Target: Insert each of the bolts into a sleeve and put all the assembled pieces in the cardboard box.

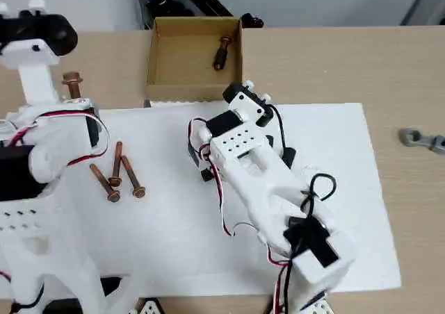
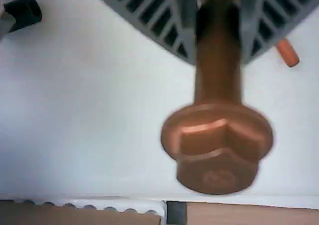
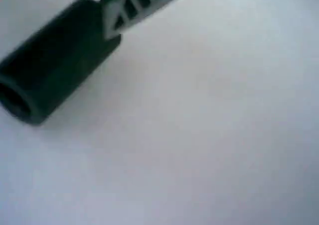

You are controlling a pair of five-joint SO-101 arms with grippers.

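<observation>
Bolt (image 2: 217,135) in copper finish, pinched by its shank in the left gripper (image 2: 217,16), with its flanged hex head clear of the jaws, which press on it from both sides. In the high view this bolt sits over the wooden table (image 1: 403,64) just off the white mat (image 1: 174,244), to the left of the cardboard box (image 1: 181,57). Three loose bolts (image 1: 117,167) lie close together on the mat between the two arms, heads toward the near edge. The open box stands at the mat's far edge and holds one assembled piece (image 1: 222,53), a bolt in a dark sleeve, lying near its right wall. The right gripper (image 3: 122,18) is low over the middle of the mat at a black sleeve (image 3: 50,60) that lies on its side, open end showing. Whether that claw is spread or pinching the sleeve cannot be told. A metal tool (image 1: 417,139) rests on the bare table at the far right, well apart from the mat.
</observation>
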